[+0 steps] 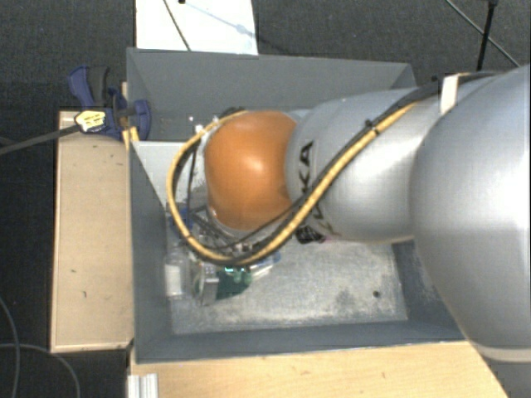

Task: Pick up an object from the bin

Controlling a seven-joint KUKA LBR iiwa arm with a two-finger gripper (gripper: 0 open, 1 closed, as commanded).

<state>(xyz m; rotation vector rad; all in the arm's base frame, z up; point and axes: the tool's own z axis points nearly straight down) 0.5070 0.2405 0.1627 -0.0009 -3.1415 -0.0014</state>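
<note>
Few small things (176, 277) — one green block (234, 280) — beneath the gripper (222, 259), its state untellable.

Partial black lettering (303, 169) "KA" on silver arm casing (365, 197).

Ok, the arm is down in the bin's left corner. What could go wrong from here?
1. The orange wrist cover hides the grasp point, so you can't confirm what is under it.
2. The green thing and pale things lie crowded by the bin's left wall; two may get caught.
3. The yellow cable loops low and might snag.
</note>
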